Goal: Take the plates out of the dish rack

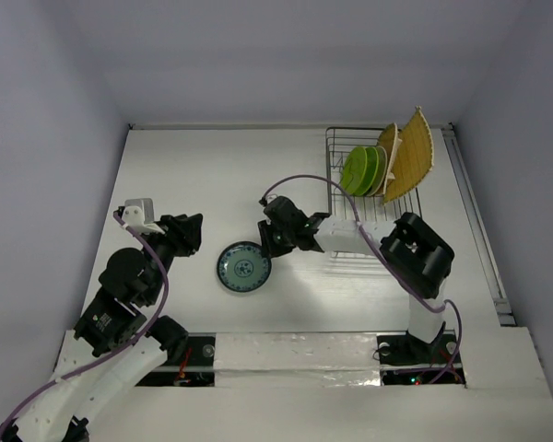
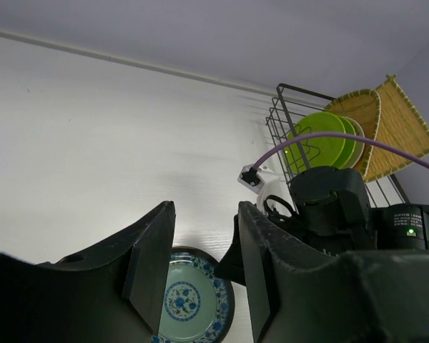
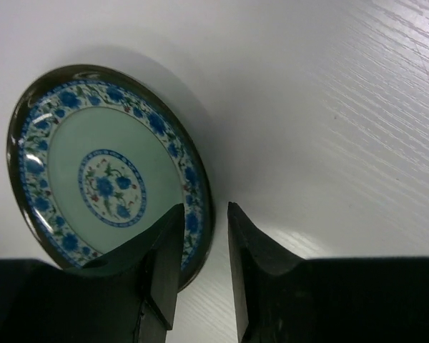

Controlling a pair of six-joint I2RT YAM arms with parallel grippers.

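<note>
Right wrist, teal plate (image 3: pixel 104 171) beside right hand (image 3: pixel 204 211)

teal plate (image 2: pixel 193 300) cropped below, dish rack (image 2: pixel 277 125) part-hidden

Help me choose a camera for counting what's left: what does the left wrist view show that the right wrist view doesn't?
Only the left wrist view shows the dish rack holding upright lime-green plates and woven trays, plus the right arm. Only the right wrist view shows the teal plate nearly whole, flower pattern clear. Both show that plate lying flat on the white table.
</note>
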